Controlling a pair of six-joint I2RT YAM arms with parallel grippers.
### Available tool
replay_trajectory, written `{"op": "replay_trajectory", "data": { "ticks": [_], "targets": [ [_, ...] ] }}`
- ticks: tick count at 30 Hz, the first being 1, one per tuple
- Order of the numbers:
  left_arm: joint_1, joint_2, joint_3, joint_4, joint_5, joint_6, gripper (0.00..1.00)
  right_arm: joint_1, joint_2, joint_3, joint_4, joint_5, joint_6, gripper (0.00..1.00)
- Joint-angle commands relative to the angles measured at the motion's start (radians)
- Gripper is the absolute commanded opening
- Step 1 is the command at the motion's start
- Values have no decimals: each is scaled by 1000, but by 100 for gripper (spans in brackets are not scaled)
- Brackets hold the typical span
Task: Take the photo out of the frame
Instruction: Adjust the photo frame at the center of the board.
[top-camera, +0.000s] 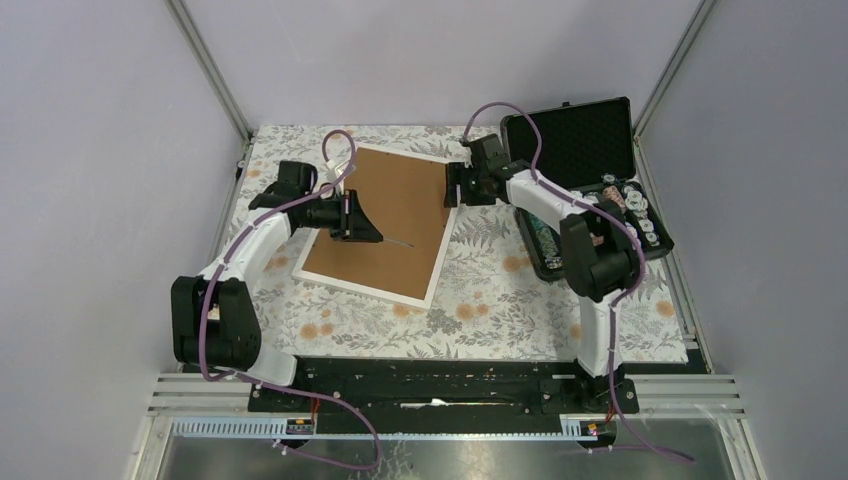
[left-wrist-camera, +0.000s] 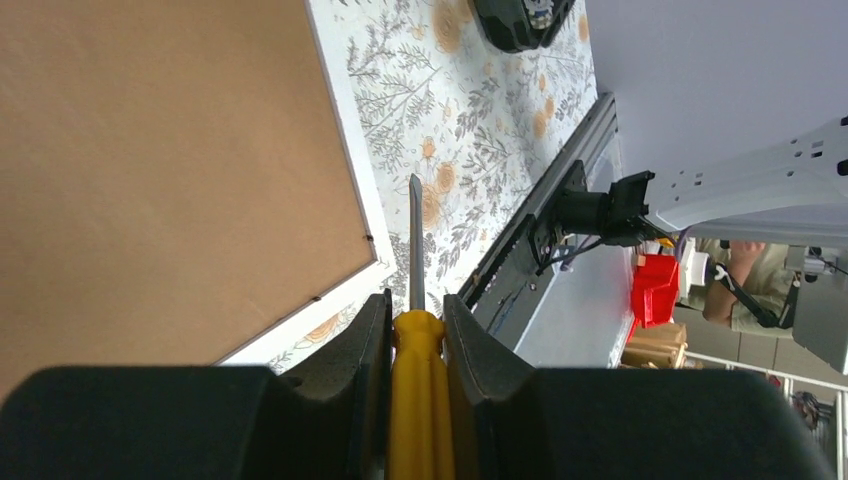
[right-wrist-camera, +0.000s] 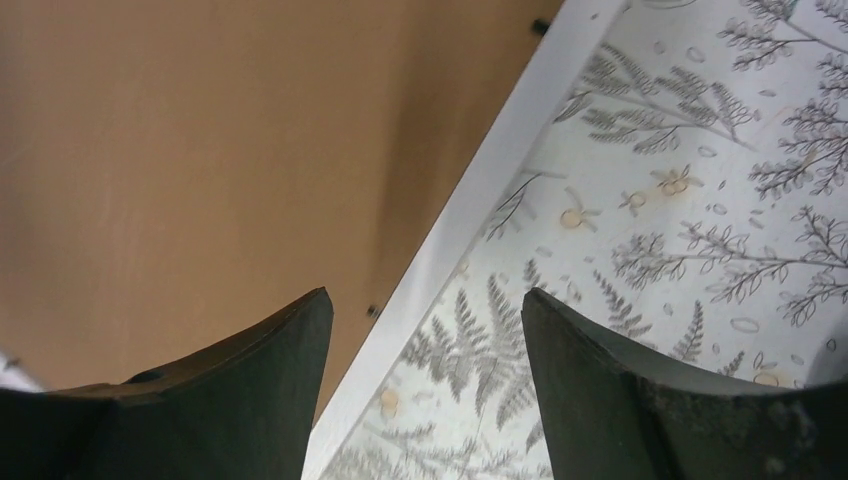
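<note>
The frame (top-camera: 400, 195) lies back-up on the surface (top-camera: 480, 300), a bit skewed, more or less in the middle between my two arms. All I get is flat, matte brown fibreboard (left-wrist-camera: 150, 150) with a thin, smooth white border around it (right-wrist-camera: 470, 210). The photo is face down under that board, so I can't see it at all. Small dark tabs (right-wrist-camera: 372, 311) sit along the line where the board meets the border, and I can make out a couple more near the corner (left-wrist-camera: 368, 238).

My left end effector (left-wrist-camera: 415, 297) is clenched on a screwdriver (left-wrist-camera: 417, 345). It has a glossy yellow handle pinched between both black fingers and a slim grey metal shaft with a flat tip poking straight out ahead. From above, the shaft (top-camera: 396, 240) hangs over the brown back, aimed at the frame's near right part. I honestly can't tell if the tip touches anything.

My right end effector (right-wrist-camera: 425, 300) is spread wide and holds nothing. Its curved black fingers straddle the white border at the frame's far right edge (top-camera: 455, 185), one over the board and one over the cloth. Contact or not, can't tell.

The surface is a pale cloth printed with grey ferns and little orange flowers. Off to the far right there's an open black case (top-camera: 580, 140) with a bumpy foam lining in its lid.
</note>
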Motion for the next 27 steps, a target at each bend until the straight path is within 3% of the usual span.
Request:
{"op": "replay_trajectory", "data": {
  "ticks": [1, 6, 11, 19, 27],
  "targets": [
    [18, -35, 53, 5, -30, 33, 0, -3, 95, 105, 7, 144, 85, 74],
    [18, -46, 59, 4, -56, 52, 0, -5, 176, 166, 6, 154, 107, 68],
    [18, -31, 87, -32, -77, 107, 0, -5, 214, 156, 19, 68, 128, 52],
    [18, -12, 88, -68, -105, 212, 0, 25, 189, 28, 37, -6, 180, 32],
    [-17, 15, 60, -26, -85, 235, 0, 55, 106, -158, 97, -62, 211, 24]
  ]
}}
